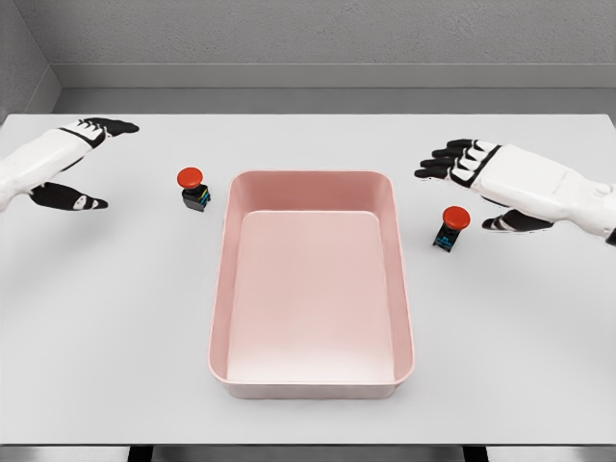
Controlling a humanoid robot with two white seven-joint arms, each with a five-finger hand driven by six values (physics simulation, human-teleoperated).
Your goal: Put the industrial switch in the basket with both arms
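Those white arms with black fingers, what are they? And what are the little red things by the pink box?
They are the two arms of a robot shaped a bit like a person, drawn inside a computer simulation. The picture comes from a camera on the robot's head, so you look down at the table as the robot does.

The left hand comes in from the left side, the right hand from the right. Both have their fingers spread and hold nothing.

On the white table sits a pink basket, which looks like a shallow tub with nothing in it. Beside it are two industrial switches, each a red push button on a small dark base: the left switch and the right switch. Neither is touched yet.
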